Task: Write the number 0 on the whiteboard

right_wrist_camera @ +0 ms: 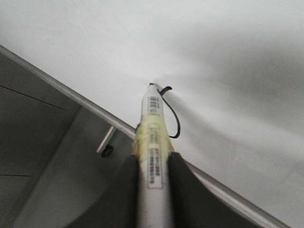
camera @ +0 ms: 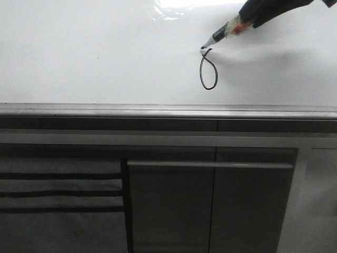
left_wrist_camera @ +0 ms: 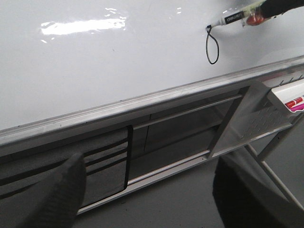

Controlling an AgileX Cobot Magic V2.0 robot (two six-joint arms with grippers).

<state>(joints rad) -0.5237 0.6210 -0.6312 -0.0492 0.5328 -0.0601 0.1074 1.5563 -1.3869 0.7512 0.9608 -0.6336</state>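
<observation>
The whiteboard (camera: 95, 52) is glossy white with a grey edge rail. A narrow black number 0 (camera: 208, 69) with a short tail at its top is drawn on it; it also shows in the left wrist view (left_wrist_camera: 212, 45) and the right wrist view (right_wrist_camera: 172, 114). My right gripper (right_wrist_camera: 152, 164) is shut on a white marker (right_wrist_camera: 151, 142), whose tip (camera: 204, 47) sits at the loop's top tail. The marker also shows in the left wrist view (left_wrist_camera: 235, 18). My left gripper (left_wrist_camera: 152, 190) is open and empty, low in front of the cabinet, far from the number.
Dark grey cabinet panels (camera: 210, 205) with a silver handle bar (camera: 210, 165) sit below the board's rail (camera: 158, 110). A perforated metal shelf (left_wrist_camera: 266, 118) holding a red-and-pink item (left_wrist_camera: 295, 103) hangs at the right. Glare marks the board's top.
</observation>
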